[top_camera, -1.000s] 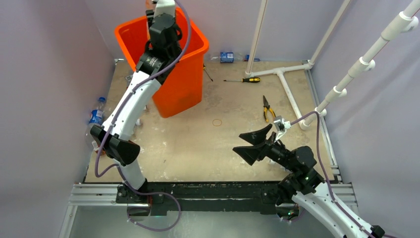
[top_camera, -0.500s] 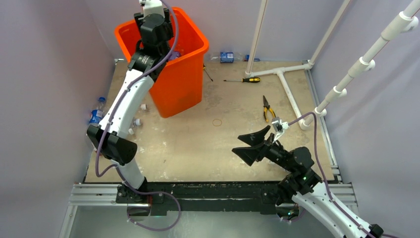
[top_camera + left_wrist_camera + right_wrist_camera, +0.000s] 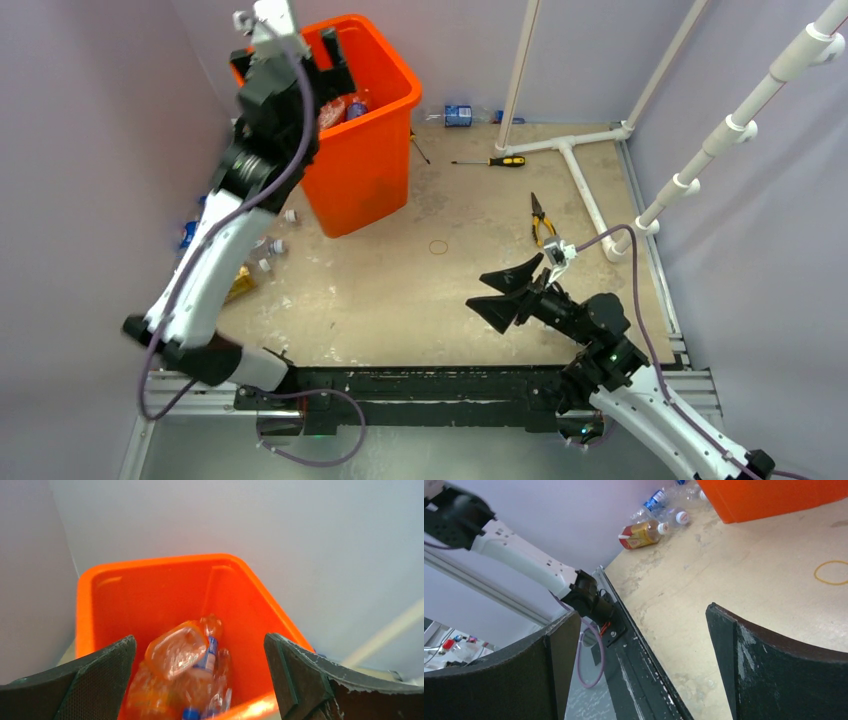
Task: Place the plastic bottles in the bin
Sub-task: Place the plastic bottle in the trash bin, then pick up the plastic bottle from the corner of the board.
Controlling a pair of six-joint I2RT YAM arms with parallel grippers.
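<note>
The orange bin (image 3: 365, 150) stands at the back left. Several crushed plastic bottles (image 3: 342, 108) lie inside it, and the left wrist view shows them (image 3: 182, 655) heaped on the bin's floor (image 3: 150, 590). My left gripper (image 3: 300, 55) hangs open over the bin's near-left rim, nothing between its fingers (image 3: 95, 677). More bottles lie on the floor left of the bin: one with a yellow and red label (image 3: 240, 283) (image 3: 644, 534) and one with a blue label (image 3: 656, 500). My right gripper (image 3: 515, 290) (image 3: 644, 625) hovers open and empty at the near right.
A screwdriver (image 3: 500, 160), pliers (image 3: 540, 220) and a rubber band (image 3: 438, 246) lie on the table right of the bin (image 3: 774, 497). White pipes (image 3: 585, 150) run along the back right. A clear bottle with a blue label lies by the back wall.
My left gripper has opened above the bin and pulled back towards its left rim. The left elbow swung down and left. Bottles now show inside the bin. The right arm barely moved.
</note>
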